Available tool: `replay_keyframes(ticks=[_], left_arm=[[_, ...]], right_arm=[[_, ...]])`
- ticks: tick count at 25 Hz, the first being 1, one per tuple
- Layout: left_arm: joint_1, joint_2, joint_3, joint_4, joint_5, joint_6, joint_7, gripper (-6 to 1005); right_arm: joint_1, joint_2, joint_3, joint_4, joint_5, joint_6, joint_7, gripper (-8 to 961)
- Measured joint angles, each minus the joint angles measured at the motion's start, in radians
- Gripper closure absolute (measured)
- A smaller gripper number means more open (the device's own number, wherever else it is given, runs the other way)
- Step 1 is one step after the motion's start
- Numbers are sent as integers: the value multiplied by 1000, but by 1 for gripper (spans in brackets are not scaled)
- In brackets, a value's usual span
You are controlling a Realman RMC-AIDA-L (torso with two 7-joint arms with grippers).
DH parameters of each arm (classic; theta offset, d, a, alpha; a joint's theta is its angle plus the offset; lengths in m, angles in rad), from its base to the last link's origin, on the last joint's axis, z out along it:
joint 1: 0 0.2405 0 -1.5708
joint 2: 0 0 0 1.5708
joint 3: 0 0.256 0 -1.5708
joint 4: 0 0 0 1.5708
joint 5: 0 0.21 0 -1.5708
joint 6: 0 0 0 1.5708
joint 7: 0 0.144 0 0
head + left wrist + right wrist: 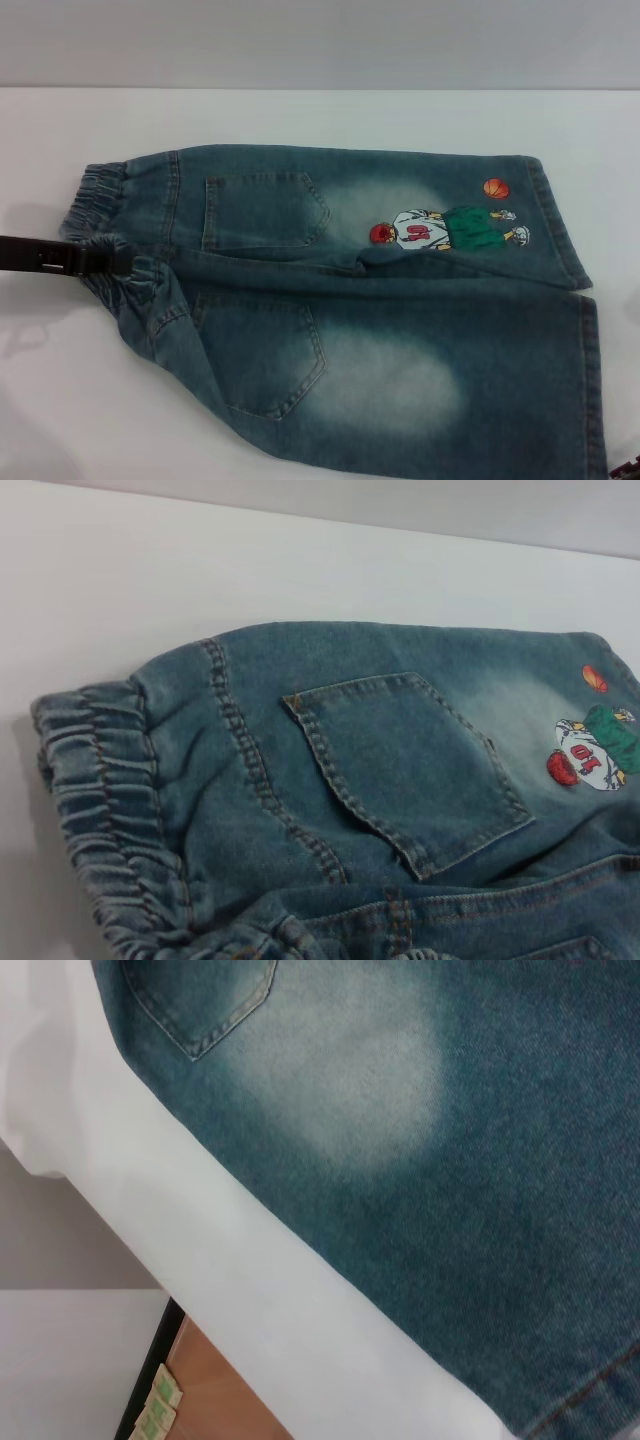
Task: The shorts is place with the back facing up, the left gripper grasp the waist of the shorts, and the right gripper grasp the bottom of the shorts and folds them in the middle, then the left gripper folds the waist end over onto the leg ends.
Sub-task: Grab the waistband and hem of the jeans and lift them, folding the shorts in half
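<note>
1. The shorts (370, 310) lie back side up on a white table (300, 115), waist toward 9 o'clock and leg hems toward 3 o'clock in the head view.
2. The waist of the shorts (110, 250) is a puckered elastic band, bunched up where the left gripper (105, 260) meets it.
3. The left gripper reaches in from 9 o'clock as a dark bar, its tip at the gathered waistband and touching it. Whether its fingers are clamped on the cloth or apart cannot be told.
4. Two back pockets show: the far pocket (262, 210) at 11 o'clock of the garment, the near pocket (262, 355) at 7 o'clock.
5. An embroidered basketball player (450, 230) lies on the far leg, with an orange ball (496, 188) just beside it at 1 o'clock.
6. The bottom of the shorts (565, 230) runs as straight stitched hems along the 3 o'clock side.
7. The right gripper (628, 468) shows only as a dark tip at the 5 o'clock corner, near the near leg's hem. Its finger state cannot be told.
8. The right wrist view shows faded denim near the table's edge.
</note>
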Motion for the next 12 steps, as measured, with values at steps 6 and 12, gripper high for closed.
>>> replay_keyframes(ticks=[6, 12], left_arm=[[2, -1, 0, 0, 0, 1, -3, 943], [0, -1, 0, 0, 0, 3, -5, 943]], right_arm=[[-5, -3, 0, -11, 0, -11, 3, 191], [-9, -4, 1, -6, 0, -11, 4, 191]])
